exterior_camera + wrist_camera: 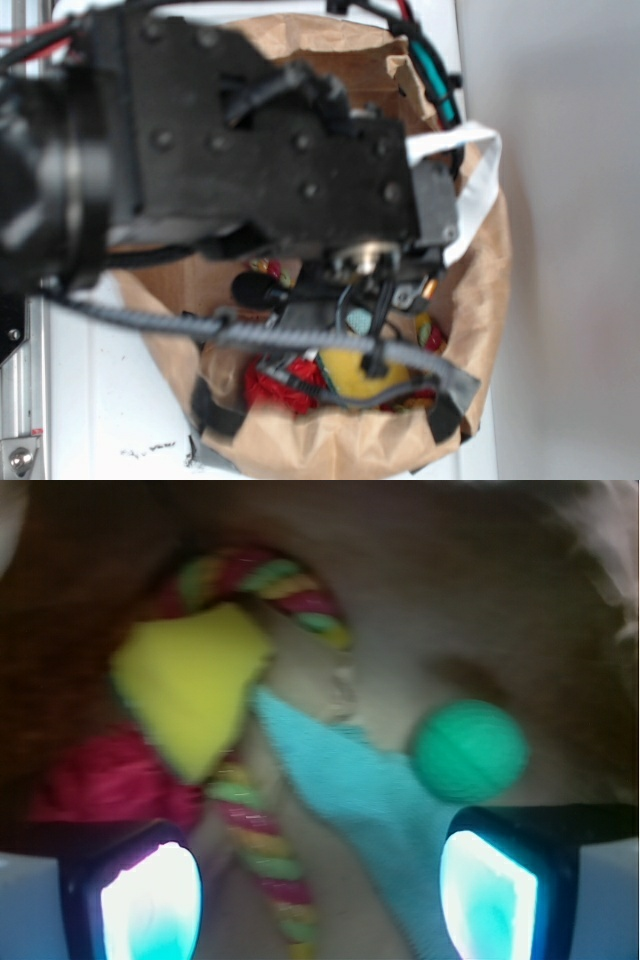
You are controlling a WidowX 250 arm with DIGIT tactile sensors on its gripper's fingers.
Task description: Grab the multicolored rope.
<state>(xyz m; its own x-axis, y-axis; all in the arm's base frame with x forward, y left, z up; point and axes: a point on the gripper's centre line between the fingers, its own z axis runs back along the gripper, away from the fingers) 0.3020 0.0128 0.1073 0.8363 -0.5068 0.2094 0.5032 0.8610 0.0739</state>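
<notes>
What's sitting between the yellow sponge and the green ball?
In the wrist view, a light blue cloth lies between the yellow sponge and the green ball, beside the multicolored rope.

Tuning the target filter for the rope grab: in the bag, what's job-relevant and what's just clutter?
Job:
- multicolored rope, looping behind the sponge
- claw, open above the bag, nothing held

Clutter:
- yellow sponge, lying over the rope
- red ruffled ball
- green ball
- light blue cloth
- paper bag holding it all
</notes>
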